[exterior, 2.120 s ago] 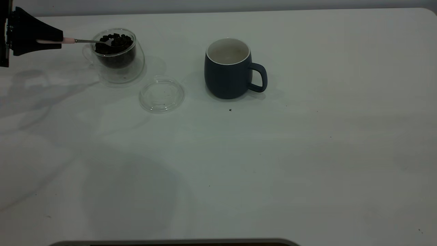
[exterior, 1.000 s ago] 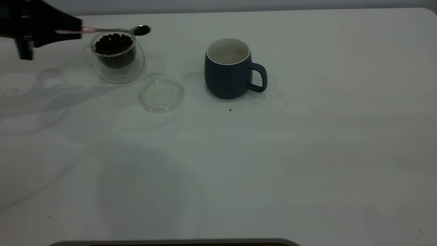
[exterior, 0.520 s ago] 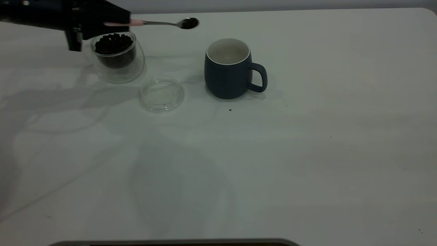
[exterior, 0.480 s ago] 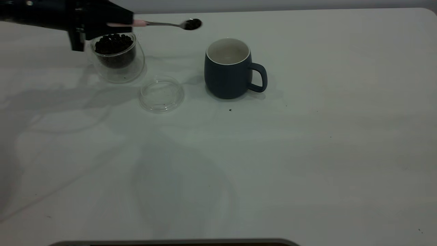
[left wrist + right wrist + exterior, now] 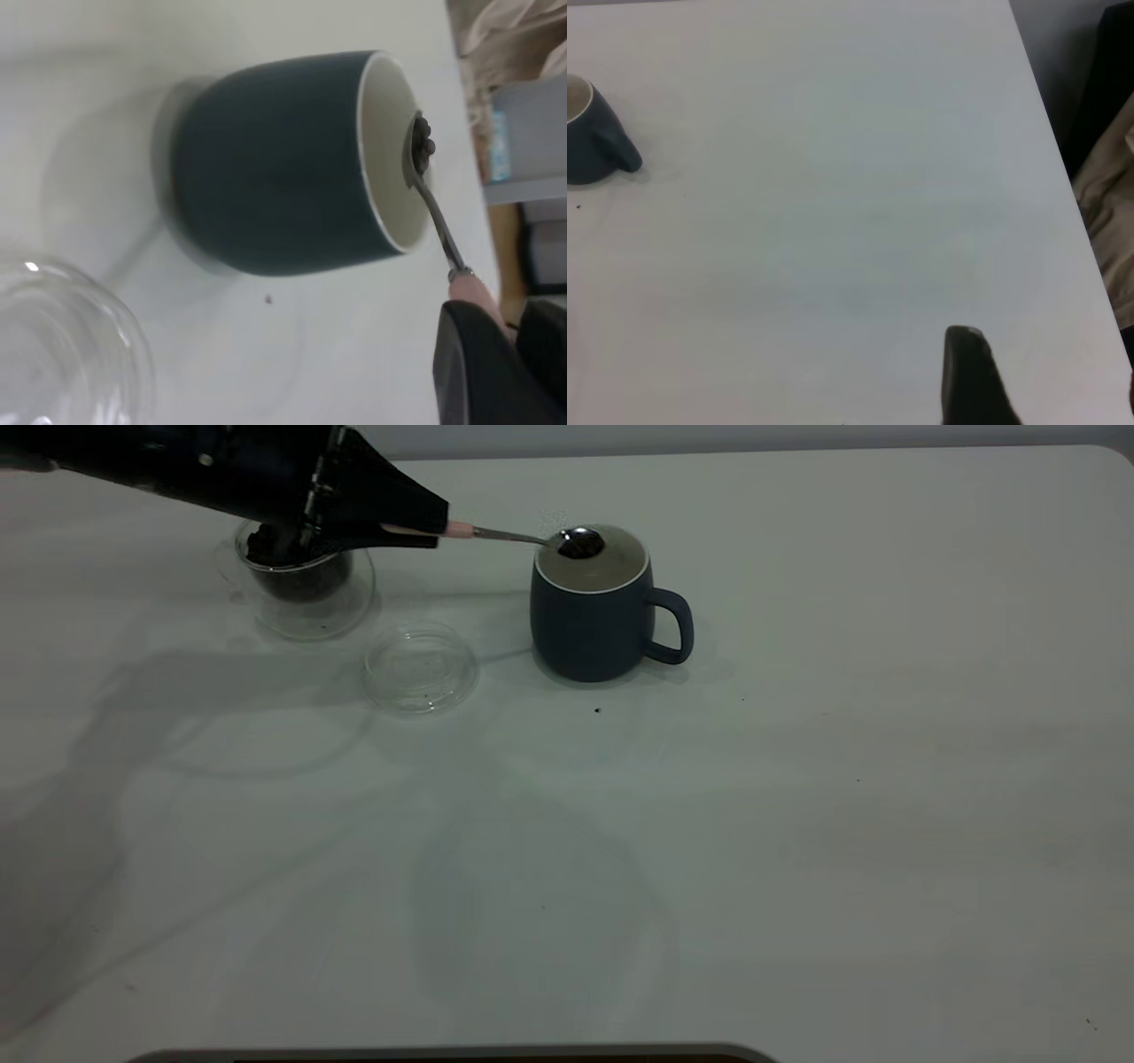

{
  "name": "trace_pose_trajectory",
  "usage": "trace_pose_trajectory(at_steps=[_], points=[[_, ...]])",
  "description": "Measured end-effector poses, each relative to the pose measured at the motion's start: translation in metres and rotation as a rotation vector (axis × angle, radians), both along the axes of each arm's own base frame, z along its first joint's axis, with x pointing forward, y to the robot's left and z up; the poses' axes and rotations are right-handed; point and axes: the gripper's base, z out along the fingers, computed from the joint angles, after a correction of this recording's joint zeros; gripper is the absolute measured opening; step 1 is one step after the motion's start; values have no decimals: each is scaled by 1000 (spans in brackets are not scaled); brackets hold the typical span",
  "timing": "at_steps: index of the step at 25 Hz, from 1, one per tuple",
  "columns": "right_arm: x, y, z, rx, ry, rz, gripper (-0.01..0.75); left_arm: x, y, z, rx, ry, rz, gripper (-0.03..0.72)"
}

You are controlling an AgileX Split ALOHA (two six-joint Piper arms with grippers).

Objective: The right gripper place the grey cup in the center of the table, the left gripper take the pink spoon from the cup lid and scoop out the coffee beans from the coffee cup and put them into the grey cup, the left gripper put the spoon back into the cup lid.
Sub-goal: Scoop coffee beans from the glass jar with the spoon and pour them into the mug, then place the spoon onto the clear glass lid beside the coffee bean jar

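My left claw (image 5: 440,528) clamped on pink spoon (image 5: 523,536) handle. Spoon bowl ahead of my fingertips, over grey cup (image 5: 595,607) mouth, a few coffee beans (image 5: 424,142) in it. Coffee cup (image 5: 301,584) beneath my wrist; cup lid (image 5: 419,668) on counter (image 5: 797,797) between the cups. Right claw (image 5: 970,372): partly open, idle.

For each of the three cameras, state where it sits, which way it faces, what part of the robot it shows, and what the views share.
Exterior: above the table, looking down; left pincer carries the pink spoon over the grey cup.
Left wrist: on the left arm, looking along the spoon to the cup; own fingers at the edge.
Right wrist: on the right arm, away from the work, over bare table; one fingertip shows.
Shared: the grey cup appears in all three.
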Motion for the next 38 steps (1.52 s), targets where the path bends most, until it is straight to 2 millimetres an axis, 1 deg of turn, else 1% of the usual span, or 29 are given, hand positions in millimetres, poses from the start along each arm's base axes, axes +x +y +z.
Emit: trace_pose_trajectory(at_steps=[5, 20, 24, 26, 28, 29, 32, 34, 36, 38], points=[[0, 0, 0, 0, 0, 0, 457, 2, 0, -1, 38, -99, -22, 127], [0, 0, 0, 0, 0, 0, 457, 2, 0, -1, 107, -490, -234, 127], [0, 0, 0, 0, 0, 0, 457, 1, 0, 1, 84, -510, -247, 127], [0, 0, 0, 0, 0, 0, 457, 1, 2, 9, 49, -497, -239, 127], [0, 0, 0, 0, 0, 0, 457, 1, 10, 25, 10, -472, -221, 127], [0, 0, 0, 0, 0, 0, 457, 2, 18, 36, 3, -470, -214, 127], [0, 0, 0, 0, 0, 0, 457, 3, 50, 69, 26, -475, -174, 127], [0, 0, 0, 0, 0, 0, 457, 1, 74, 84, 50, -461, -136, 127], [0, 0, 0, 0, 0, 0, 457, -1, 91, 87, 67, -408, -106, 127], [0, 0, 0, 0, 0, 0, 457, -5, 100, 81, 108, -341, -110, 127]])
